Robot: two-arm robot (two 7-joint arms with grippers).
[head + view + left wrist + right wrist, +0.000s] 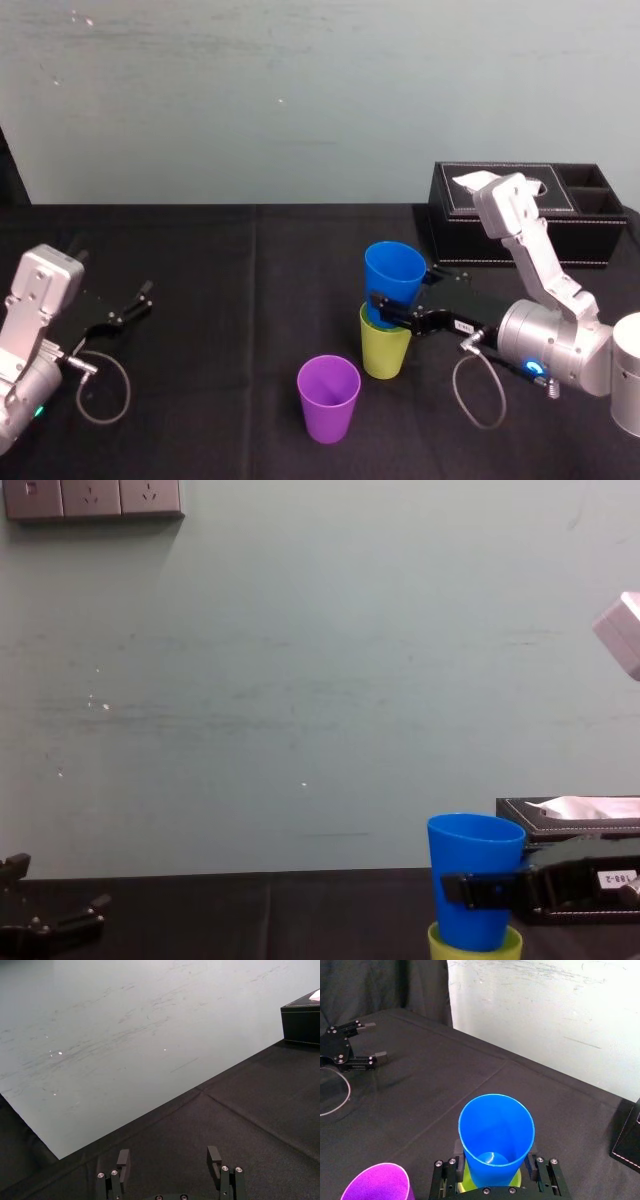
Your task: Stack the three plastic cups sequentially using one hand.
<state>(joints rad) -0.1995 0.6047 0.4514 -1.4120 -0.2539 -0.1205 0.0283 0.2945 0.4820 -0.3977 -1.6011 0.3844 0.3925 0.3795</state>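
In the head view, the blue cup (393, 285) is seen with its base lowered into the mouth of the green cup (385, 352), most of its wall rising above the green rim; nothing else is seen in either. The purple cup (328, 398) stands upright and empty on the black table (200, 350), just in front of and to the left of the pair, apart from them. The right gripper (400, 295) is closed on the blue cup's lower wall, 1 finger on each side, with the box (525, 215) behind it. The left gripper (135, 300) is parked at the table's left, well apart from the cups. In the left wrist view, the left gripper (168, 1157) is shown spread wide with nothing between its 2 fingers. In the right wrist view, the blue cup (496, 1130) is clamped by the right gripper (496, 1166), the green cup (518, 1180) showing as a rim around its base and the purple cup (377, 1184) near. In the chest view, a finger of the right gripper (478, 890) is pressed across the blue cup (478, 855) above the green cup (440, 948).
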